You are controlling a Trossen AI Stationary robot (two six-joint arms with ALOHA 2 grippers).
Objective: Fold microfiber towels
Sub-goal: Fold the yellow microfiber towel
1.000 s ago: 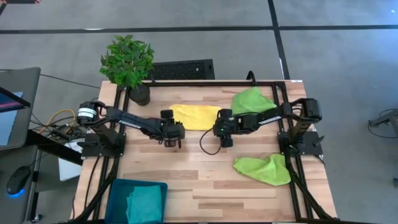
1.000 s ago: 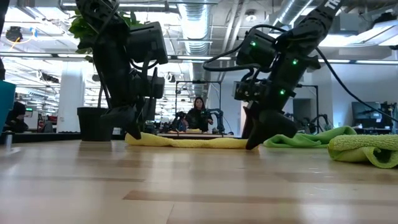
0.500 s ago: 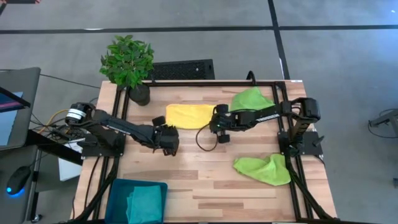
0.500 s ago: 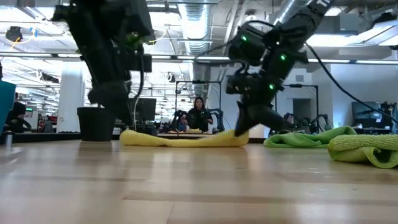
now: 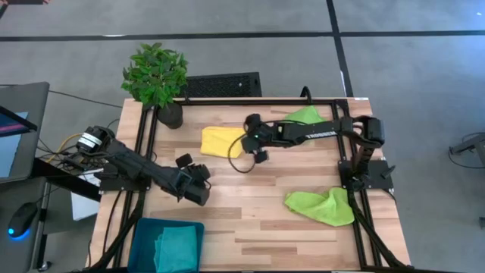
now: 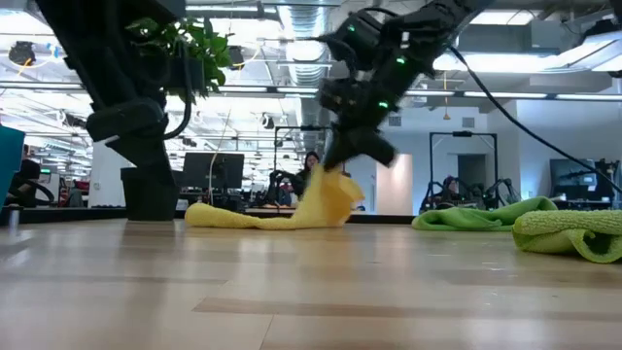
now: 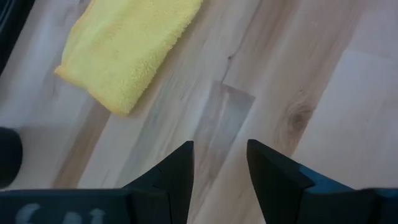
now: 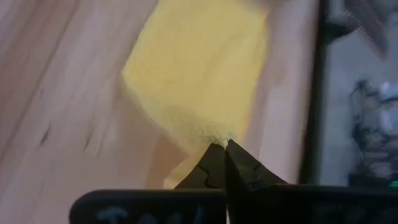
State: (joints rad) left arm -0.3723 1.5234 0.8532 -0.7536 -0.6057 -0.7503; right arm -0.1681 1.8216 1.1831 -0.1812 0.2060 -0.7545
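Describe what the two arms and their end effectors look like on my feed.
Both arms are black and jointed. The right arm carries pale lettering, green lights and a looping black cable. The left end effector has two dark wedge fingers; the right end effector has slim black ones.

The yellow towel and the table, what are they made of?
The yellow towel, pinched by the right gripper, looks like soft fuzzy cloth, probably microfiber: nubby and floppy. The table looks like smooth pale wood: planks, grain and a knot show.

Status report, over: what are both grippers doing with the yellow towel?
Right gripper shut on yellow towel, its edge lifted. Left gripper open, empty, hanging over bare table near the tray. Nothing in the way.
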